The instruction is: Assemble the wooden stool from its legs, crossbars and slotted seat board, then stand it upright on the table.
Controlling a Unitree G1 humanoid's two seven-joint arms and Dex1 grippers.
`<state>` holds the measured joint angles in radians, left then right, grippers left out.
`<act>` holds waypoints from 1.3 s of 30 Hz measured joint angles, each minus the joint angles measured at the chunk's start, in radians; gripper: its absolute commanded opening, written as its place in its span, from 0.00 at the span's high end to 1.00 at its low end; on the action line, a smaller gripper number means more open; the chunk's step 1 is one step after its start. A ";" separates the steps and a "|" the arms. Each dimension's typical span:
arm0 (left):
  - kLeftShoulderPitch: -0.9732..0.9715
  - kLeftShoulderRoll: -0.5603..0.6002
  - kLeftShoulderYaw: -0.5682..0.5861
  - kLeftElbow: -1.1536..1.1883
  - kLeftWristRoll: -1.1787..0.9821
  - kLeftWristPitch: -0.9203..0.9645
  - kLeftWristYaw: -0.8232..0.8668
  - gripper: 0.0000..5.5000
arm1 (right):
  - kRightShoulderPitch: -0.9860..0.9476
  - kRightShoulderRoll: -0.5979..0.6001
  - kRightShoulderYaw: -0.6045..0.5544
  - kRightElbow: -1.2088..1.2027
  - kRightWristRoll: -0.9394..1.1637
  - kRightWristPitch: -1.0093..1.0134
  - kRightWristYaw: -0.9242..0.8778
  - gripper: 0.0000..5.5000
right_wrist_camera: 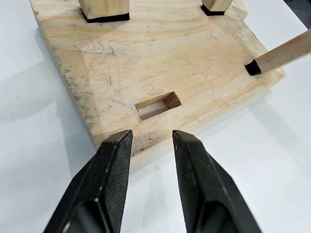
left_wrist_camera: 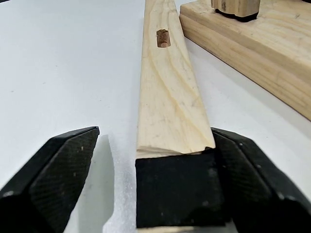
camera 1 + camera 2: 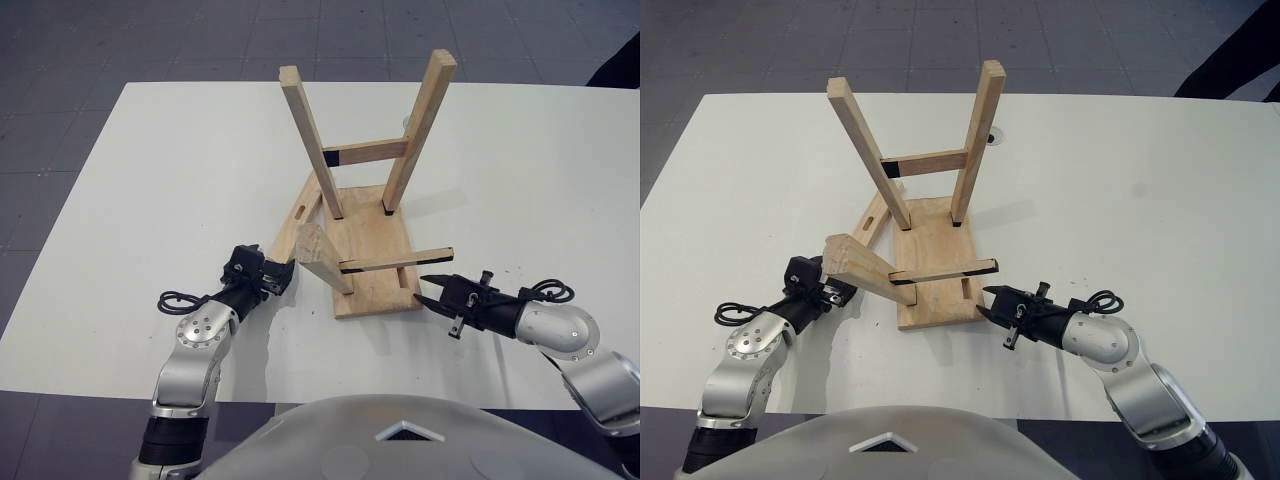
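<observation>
Left eye view: a white table (image 3: 150,200) stands on grey tiled floor (image 3: 150,40). One seat board (image 3: 372,235) lies flat mid-table. Four legs: two upright (image 3: 312,140) (image 3: 420,130) at its 12 o'clock end, one tilted leg (image 3: 325,258) at 7 o'clock, and one loose leg (image 2: 167,97) flat along 9 o'clock. Two crossbars: far crossbar (image 3: 368,152), near crossbar (image 3: 400,263). The left gripper (image 3: 280,272) straddles the loose leg's black end, fingers apart. The right gripper (image 1: 151,135), fingers spread, sits at 5 o'clock before an empty slot (image 1: 156,104).
</observation>
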<state>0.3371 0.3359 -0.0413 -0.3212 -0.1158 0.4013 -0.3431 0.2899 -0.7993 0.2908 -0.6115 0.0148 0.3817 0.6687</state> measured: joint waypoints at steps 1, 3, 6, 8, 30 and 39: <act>-0.003 -0.001 0.000 0.003 -0.001 0.000 -0.002 0.38 | 0.000 0.000 0.000 0.000 0.000 0.000 0.000 0.72; -0.015 -0.001 -0.002 0.016 -0.008 0.000 -0.006 0.43 | 0.000 0.000 0.000 0.000 0.000 0.000 -0.001 0.72; -0.024 -0.001 -0.006 0.031 -0.006 -0.001 -0.006 0.51 | 0.002 0.001 0.000 -0.001 0.000 0.000 -0.002 0.72; -0.029 0.004 -0.015 0.036 0.006 -0.003 -0.003 0.55 | 0.003 0.001 -0.002 -0.001 0.001 0.000 -0.002 0.72; -0.056 0.009 0.266 0.040 -0.062 -0.074 0.057 0.62 | 0.200 -0.001 -0.182 -0.204 0.120 0.159 0.018 0.72; -0.153 -0.045 0.393 -0.033 -0.163 -0.274 0.106 0.62 | 0.196 0.007 -0.076 -0.248 0.211 0.227 0.061 0.72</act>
<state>0.1845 0.2908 0.3513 -0.3544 -0.2788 0.1277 -0.2367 0.4856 -0.7920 0.2147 -0.8595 0.2253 0.6090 0.7302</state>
